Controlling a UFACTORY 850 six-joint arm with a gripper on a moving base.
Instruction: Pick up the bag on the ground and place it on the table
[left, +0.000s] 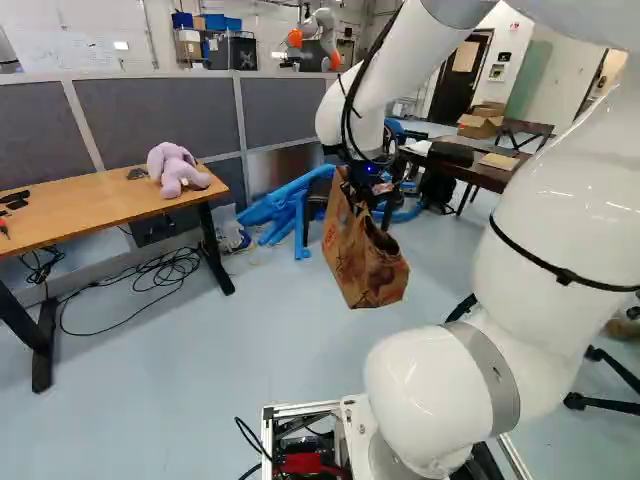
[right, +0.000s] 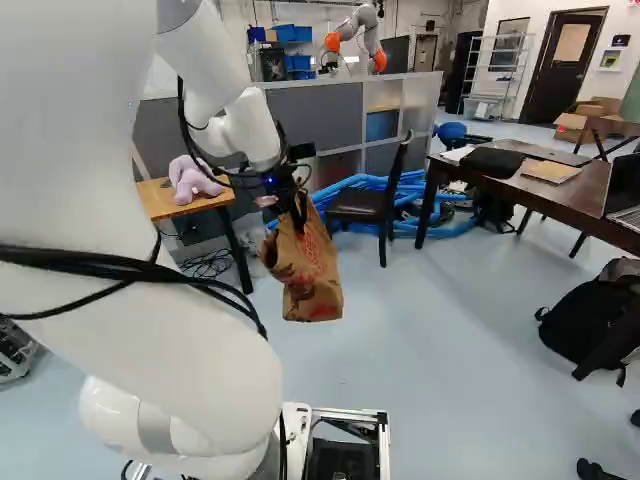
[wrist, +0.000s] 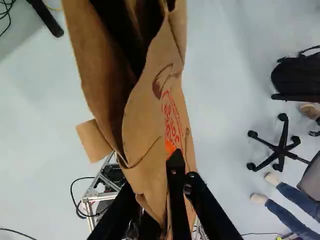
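The paper bag (right: 310, 275) hangs below the jaws, which pinch its upper paper near the rim, one on either side. That hold leaves the body free to droop and tilt, its mouth partly agape; it looks clear of the floor (left: 220, 360), so the lift seems done and the carry is the step in hand. Held so near one edge, the bag will probably swing, and thin paper could crease or tear if jerked.

Which table is meant, I can't tell. The wooden tabletop (left: 100, 212) stands left of the jaws in the left base view, with a plush toy (left: 172, 168) near its end closest to them; the bare stretch past the toy offers the easier landing. The dark tabletop (right: 590, 198) lies beyond and to the right of the jaws in the right base view, its near edge crowded by a black chair (right: 365, 205).

Either way, the bag's bottom should rise above the tabletop's edge before it goes sideways. Blue tubes (left: 275, 212) lie behind the jaws, so swinging wide on the near side seems the roomier path.
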